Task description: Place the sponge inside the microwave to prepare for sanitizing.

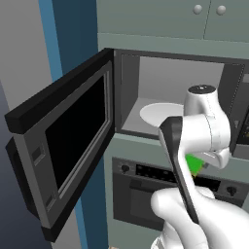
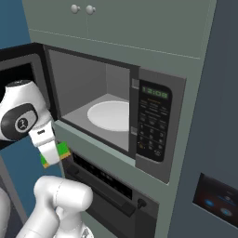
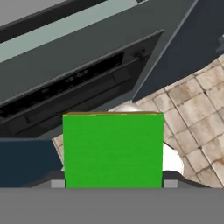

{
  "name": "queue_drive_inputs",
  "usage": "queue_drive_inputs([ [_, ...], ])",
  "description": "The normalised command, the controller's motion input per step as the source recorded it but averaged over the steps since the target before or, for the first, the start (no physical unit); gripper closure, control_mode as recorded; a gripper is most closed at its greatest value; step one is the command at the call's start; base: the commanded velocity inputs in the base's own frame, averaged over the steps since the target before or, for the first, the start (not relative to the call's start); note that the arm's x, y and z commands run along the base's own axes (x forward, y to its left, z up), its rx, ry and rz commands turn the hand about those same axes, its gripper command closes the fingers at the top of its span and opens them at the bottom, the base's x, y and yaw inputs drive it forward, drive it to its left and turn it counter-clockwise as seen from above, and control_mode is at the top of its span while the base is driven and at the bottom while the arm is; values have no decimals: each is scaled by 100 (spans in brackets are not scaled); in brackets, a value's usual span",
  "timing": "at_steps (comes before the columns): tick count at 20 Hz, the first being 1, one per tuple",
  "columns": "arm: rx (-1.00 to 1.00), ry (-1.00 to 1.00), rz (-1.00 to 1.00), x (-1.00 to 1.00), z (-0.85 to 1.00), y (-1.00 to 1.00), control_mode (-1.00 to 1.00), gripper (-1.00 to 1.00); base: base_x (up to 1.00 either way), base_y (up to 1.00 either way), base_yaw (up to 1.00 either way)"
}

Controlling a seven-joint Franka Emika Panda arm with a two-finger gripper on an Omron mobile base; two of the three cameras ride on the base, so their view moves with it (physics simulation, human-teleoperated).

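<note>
My gripper (image 2: 52,156) is shut on the bright-green sponge (image 3: 113,150), which spans the gap between the two fingertips (image 3: 57,183). The sponge (image 1: 195,164) hangs in front of the oven panel, just below the microwave's (image 1: 175,78) front sill, outside the cavity. In the right base view the sponge (image 2: 63,149) peeks out beside the white hand, left of the cavity opening. The microwave door (image 1: 63,146) stands swung wide open to the left. The white round plate (image 2: 109,115) lies inside on the light grey floor.
The microwave's button panel (image 2: 153,123) is at the right of the opening. Below it sits a black oven panel (image 2: 104,179) with knobs and a handle. Cabinet doors with knobs (image 1: 198,8) are above. Tiled floor (image 3: 192,109) lies beneath the hand.
</note>
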Motion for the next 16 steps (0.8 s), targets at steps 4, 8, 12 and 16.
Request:
queue_drive_inputs([
  [4,0,-11,0,-3,45,0,-100,100,0,0,0],
  [8,-3,-14,0,4,17,-11,-100,100,0,0,0],
  [12,-22,-29,1,30,0,-1,-100,100,0,0,0],
  [16,-19,-20,6,42,11,0,-100,100,0,0,0],
])
